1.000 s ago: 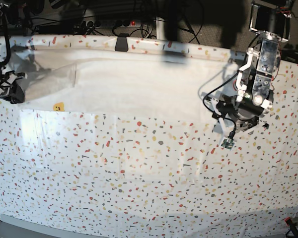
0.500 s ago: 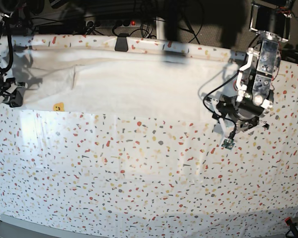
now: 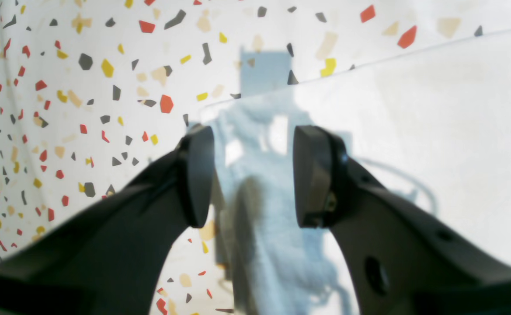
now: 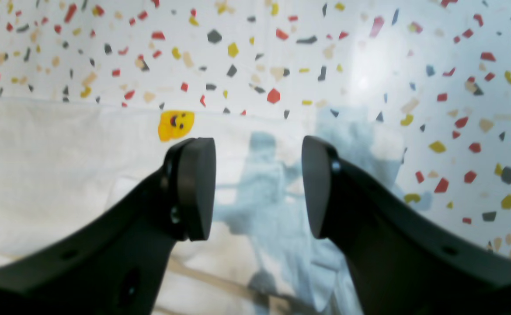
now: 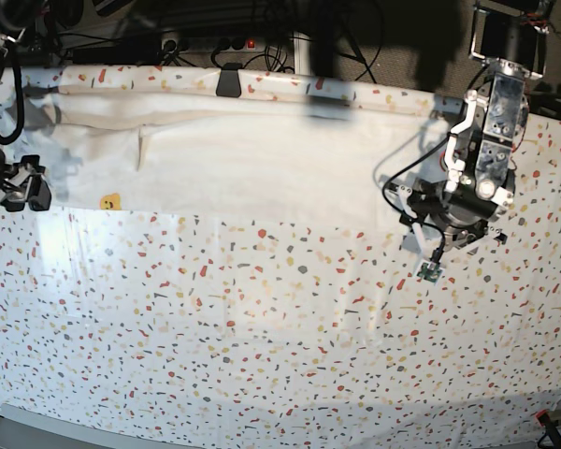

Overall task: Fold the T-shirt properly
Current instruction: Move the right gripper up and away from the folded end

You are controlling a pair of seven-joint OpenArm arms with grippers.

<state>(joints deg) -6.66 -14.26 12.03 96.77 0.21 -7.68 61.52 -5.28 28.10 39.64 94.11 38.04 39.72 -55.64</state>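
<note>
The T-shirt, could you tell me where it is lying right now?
In the base view the T-shirt lies flat along the far edge of the speckled table cover, stretching from the right gripper at the left to the left gripper.

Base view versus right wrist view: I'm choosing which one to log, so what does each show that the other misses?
Only the base view shows the whole folded T-shirt along the far edge, the left pincer by its other end, and the cables behind. Only the right wrist view shows the right pincer with its jaws apart, nothing between them, over the shirt's edge. Both show the yellow smiley at the hem and the speckled cover.
</note>
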